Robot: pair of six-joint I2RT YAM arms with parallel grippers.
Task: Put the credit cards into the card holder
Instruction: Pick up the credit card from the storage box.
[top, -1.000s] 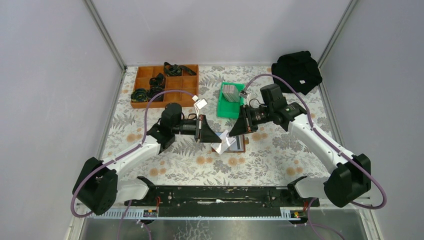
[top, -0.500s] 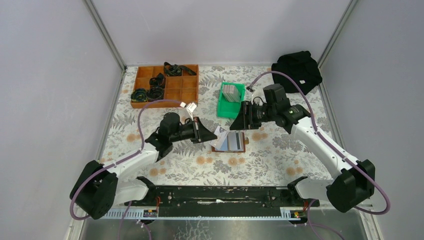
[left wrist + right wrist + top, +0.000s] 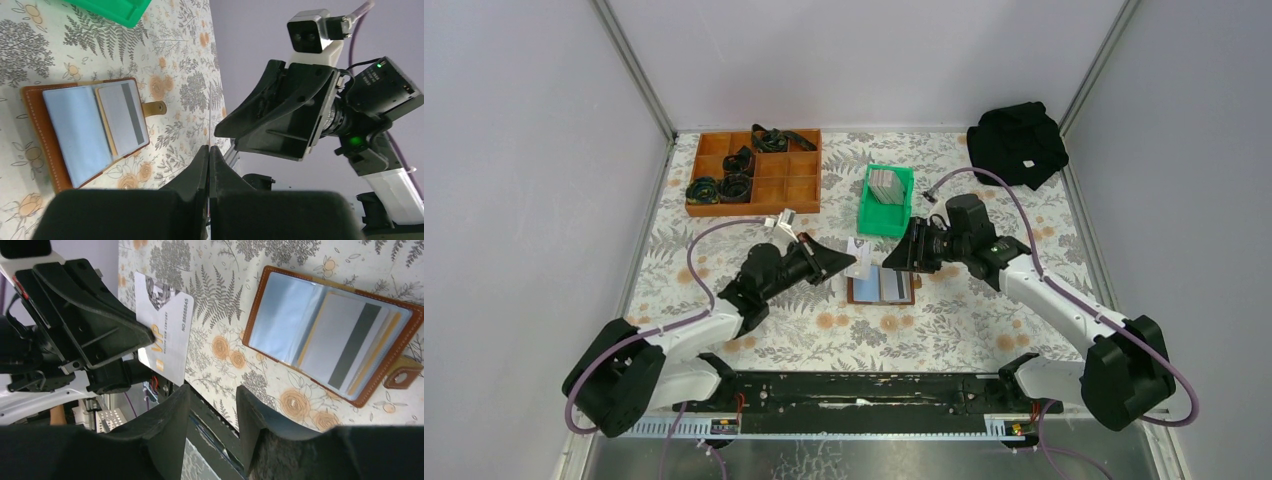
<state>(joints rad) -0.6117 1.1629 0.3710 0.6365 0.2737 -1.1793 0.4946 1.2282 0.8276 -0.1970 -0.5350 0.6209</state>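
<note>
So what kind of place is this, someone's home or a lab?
Probably a robot lab cell: plain grey walls box in the table, and a left arm and right arm are bolted to a rail at its near edge.

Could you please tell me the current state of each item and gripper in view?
card holder: lying open, snap tab undone.
grey card: tucked in the holder's slot, stripe up.
white card: pinched by the left gripper.
left gripper: shut on the white card.
right gripper: open, empty.
card stack: in the green bin.
</note>
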